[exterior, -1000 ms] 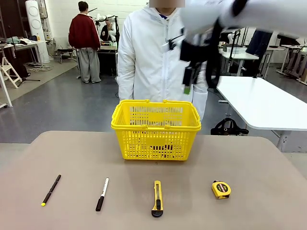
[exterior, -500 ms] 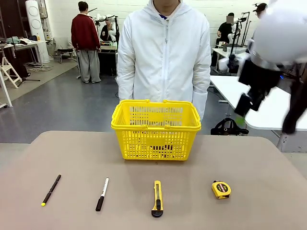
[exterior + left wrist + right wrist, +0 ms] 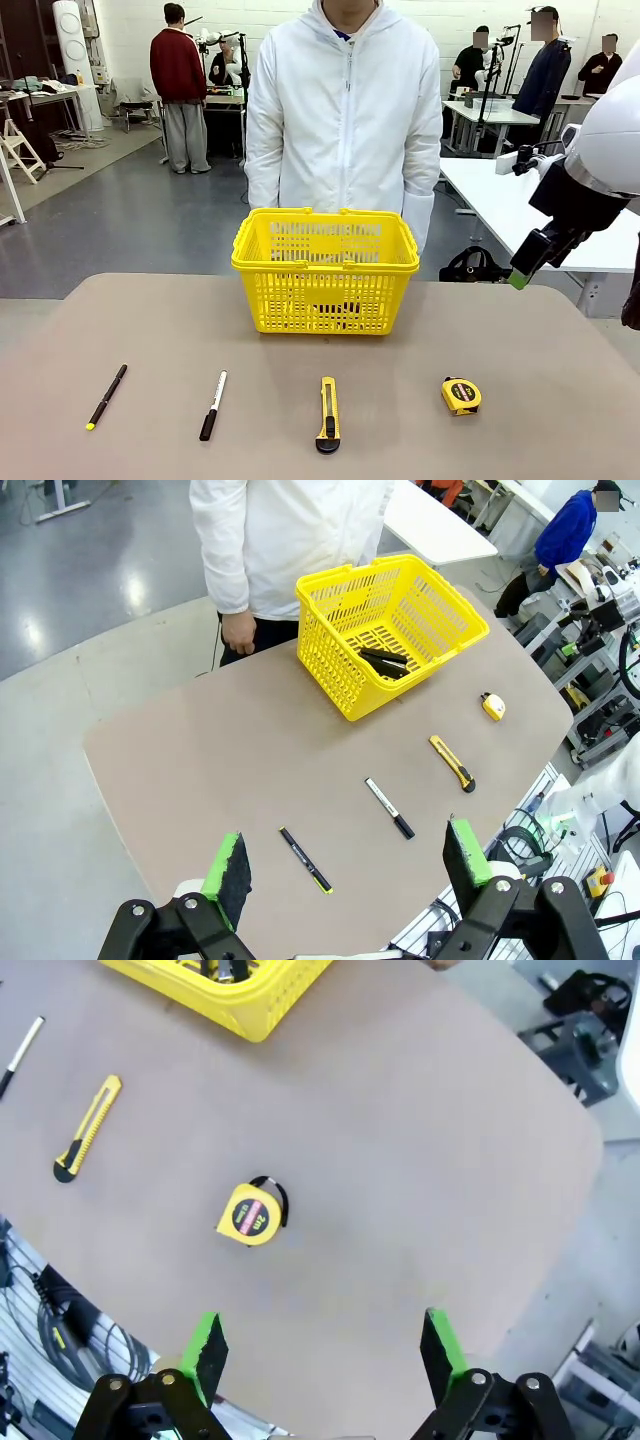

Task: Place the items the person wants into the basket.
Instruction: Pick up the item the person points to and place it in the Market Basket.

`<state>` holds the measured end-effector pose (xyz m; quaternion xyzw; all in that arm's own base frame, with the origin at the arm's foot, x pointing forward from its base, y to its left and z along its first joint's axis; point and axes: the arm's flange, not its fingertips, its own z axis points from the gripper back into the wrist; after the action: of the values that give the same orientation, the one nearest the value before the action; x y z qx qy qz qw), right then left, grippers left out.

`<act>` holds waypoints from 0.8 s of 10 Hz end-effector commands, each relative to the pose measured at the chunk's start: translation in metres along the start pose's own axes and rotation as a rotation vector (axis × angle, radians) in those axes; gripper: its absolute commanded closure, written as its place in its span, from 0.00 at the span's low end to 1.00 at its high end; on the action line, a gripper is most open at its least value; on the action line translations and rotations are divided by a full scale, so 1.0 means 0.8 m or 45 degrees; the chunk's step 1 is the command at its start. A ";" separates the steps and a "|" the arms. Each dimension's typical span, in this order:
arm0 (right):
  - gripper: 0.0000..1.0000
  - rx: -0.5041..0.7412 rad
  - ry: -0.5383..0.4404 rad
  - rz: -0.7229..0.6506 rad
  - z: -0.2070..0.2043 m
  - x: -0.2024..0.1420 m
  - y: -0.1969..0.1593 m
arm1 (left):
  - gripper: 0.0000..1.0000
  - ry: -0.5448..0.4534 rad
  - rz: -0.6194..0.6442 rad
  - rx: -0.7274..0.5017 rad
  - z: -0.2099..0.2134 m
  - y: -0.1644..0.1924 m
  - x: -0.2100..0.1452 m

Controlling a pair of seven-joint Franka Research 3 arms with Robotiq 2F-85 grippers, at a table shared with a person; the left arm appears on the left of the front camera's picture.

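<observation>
- While the person in the white zip-up hooded coat point(image 3: 345, 110) stands behind the yellow lattice-sided plastic shopping basket point(image 3: 325, 265) pointing at nothing, the front view suggests a wrong pick is the main risk. The black pen with a yellow tip point(image 3: 107, 396) and the black-and-white marker point(image 3: 213, 405) lie in one row on the tan surface point(image 3: 560, 350) with the slim yellow-and-black utility knife point(image 3: 328, 414) and the small round yellow-and-black tape measure point(image 3: 461, 396). The right arm's jaws hang released and empty at the right edge. A second ago that arm blurred across the person's chest, and it has since dropped rightward. The tools and basket have stayed put.
- In the left wrist view, the left arm's jaws are spread wide and empty, high over the near edge. The pen point(image 3: 306, 860) shows between their green pads point(image 3: 228, 865), so a straight descent would likely meet an unwanted tool.
- In the right wrist view, the pads point(image 3: 205, 1350) stand apart, holding nothing. The tape measure point(image 3: 253, 1215) lies ahead, left of the gap's centre, and the utility knife point(image 3: 86, 1128) farther left. An off-centre close could push the round case aside.
</observation>
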<state>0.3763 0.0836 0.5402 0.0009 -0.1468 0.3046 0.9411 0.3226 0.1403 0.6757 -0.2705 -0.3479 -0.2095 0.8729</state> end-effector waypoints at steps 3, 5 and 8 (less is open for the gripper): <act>0.00 -0.001 -0.002 0.006 0.002 0.001 0.002 | 0.00 -0.017 -0.019 -0.020 0.001 0.001 -0.001; 0.00 0.084 -0.131 -0.023 0.088 -0.048 -0.043 | 0.00 -0.017 -0.019 -0.020 0.001 0.001 -0.001; 0.00 0.233 -0.294 -0.058 0.167 -0.131 -0.105 | 0.00 -0.017 -0.019 -0.020 0.001 0.001 -0.001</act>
<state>0.3066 -0.0466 0.6431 0.0883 -0.2243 0.2839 0.9281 0.3226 0.1404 0.6758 -0.2703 -0.3481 -0.2094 0.8729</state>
